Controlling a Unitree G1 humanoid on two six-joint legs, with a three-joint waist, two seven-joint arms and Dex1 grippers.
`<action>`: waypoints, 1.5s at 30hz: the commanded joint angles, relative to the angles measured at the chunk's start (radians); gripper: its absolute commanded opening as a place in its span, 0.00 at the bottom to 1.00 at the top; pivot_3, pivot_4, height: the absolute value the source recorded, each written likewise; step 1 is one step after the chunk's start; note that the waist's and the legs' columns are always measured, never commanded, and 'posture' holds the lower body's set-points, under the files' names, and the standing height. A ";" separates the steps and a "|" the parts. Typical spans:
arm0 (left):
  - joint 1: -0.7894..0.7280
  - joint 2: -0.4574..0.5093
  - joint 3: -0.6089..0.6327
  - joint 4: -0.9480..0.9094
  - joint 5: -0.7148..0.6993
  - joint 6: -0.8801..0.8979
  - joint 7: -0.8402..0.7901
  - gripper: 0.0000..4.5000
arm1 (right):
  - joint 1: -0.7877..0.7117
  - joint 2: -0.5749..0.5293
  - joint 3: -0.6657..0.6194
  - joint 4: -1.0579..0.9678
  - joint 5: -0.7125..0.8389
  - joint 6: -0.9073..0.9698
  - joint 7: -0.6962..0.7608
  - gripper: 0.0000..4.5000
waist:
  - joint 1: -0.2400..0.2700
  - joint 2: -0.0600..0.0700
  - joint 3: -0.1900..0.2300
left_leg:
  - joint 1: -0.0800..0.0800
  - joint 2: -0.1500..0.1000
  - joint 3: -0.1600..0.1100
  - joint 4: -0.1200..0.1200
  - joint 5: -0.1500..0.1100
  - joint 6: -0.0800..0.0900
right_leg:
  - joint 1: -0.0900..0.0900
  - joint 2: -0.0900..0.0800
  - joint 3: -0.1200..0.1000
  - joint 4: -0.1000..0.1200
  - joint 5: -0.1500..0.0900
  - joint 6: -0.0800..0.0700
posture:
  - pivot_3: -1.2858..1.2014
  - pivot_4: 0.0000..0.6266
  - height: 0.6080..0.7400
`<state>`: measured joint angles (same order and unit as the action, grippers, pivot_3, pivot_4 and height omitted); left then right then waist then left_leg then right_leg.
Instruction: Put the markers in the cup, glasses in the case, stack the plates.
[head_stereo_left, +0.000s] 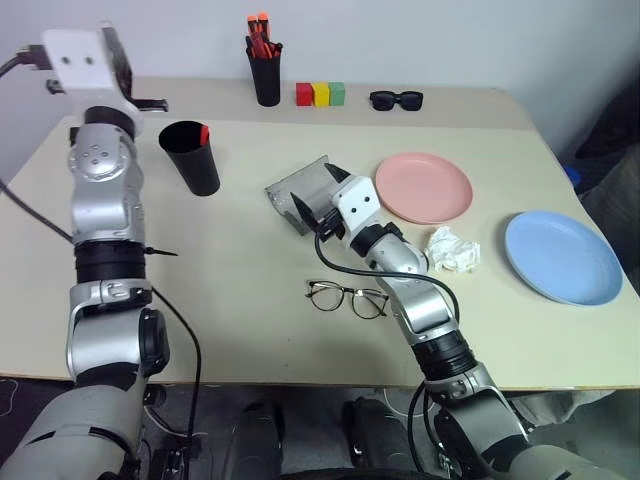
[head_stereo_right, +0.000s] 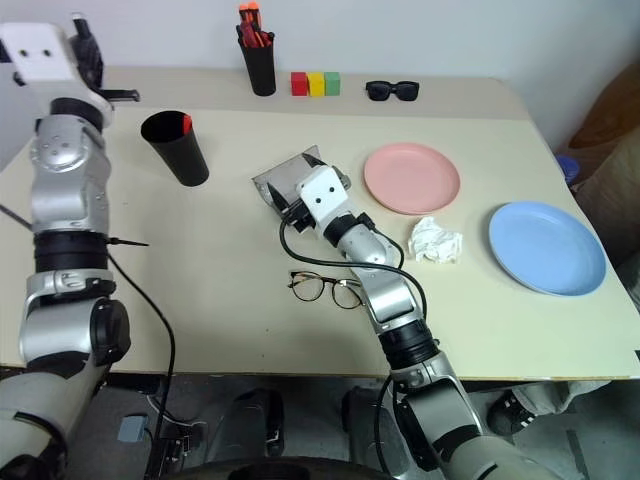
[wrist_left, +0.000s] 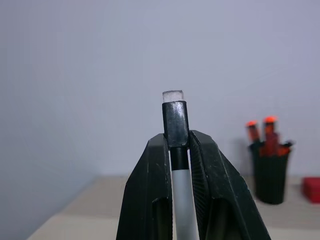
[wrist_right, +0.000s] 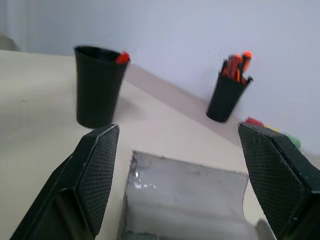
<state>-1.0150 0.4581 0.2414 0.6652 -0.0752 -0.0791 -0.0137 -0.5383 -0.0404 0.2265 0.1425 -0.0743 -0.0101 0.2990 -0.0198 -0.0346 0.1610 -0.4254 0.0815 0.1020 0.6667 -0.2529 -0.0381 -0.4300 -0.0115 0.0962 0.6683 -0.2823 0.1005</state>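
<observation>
My left gripper (wrist_left: 177, 142) is raised above the table's far left corner and is shut on the white-bodied marker (wrist_left: 183, 200), whose black cap sticks out past the fingertips. The black cup (head_stereo_left: 190, 158) stands just right of that arm, and the red cap of the other marker (head_stereo_left: 204, 133) shows at its rim. The grey case (head_stereo_left: 296, 188) lies open mid-table. My right gripper (wrist_right: 177, 131) hovers open right at the case, with nothing between its fingers. The wire-rimmed glasses (head_stereo_left: 347, 299) lie on the table nearer to me. The pink plate (head_stereo_left: 424, 187) and the blue plate (head_stereo_left: 562, 256) sit apart on the right.
A crumpled white paper (head_stereo_left: 453, 249) lies between the two plates. Along the back edge stand a small black pen holder (head_stereo_left: 265, 78) with orange-capped pens, three coloured blocks (head_stereo_left: 320, 94) and black sunglasses (head_stereo_left: 397, 99).
</observation>
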 joint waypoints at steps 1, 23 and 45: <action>-0.087 -0.004 -0.001 0.193 0.021 -0.173 0.013 0.01 | -0.020 0.025 0.012 -0.021 -0.011 -0.032 -0.019 0.86 | -0.004 0.000 0.000 | 0.000 0.000 0.000 0.000 0.000 0.000 | -0.001 0.000 0.000 0.000 0.000 0.000 | 0.52 0.24 0.87; -0.148 -0.038 -0.024 0.493 0.060 -0.380 0.083 0.64 | 0.045 0.002 0.000 -0.099 -0.019 0.010 -0.032 0.86 | 0.003 0.000 0.000 | -0.001 0.000 0.001 -0.001 0.000 0.000 | -0.001 0.000 0.000 -0.001 0.000 0.000 | 0.52 0.24 0.87; 0.186 -0.197 -0.333 -0.350 -0.172 0.647 -0.530 0.98 | 0.305 -0.416 -0.253 -0.435 0.134 0.230 0.206 0.86 | -0.005 0.001 0.000 | 0.001 0.000 -0.001 0.000 0.000 0.000 | 0.001 0.002 0.001 -0.001 0.000 0.000 | 0.52 0.24 0.87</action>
<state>-0.8131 0.2614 -0.0946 0.3364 -0.2321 0.5102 -0.5294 -0.2410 -0.4437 0.0056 -0.2355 0.0429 0.2165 0.5016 -0.0245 -0.0331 0.1607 -0.4245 0.0816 0.1008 0.6661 -0.2530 -0.0378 -0.4291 -0.0099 0.0974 0.6678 -0.2828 0.1010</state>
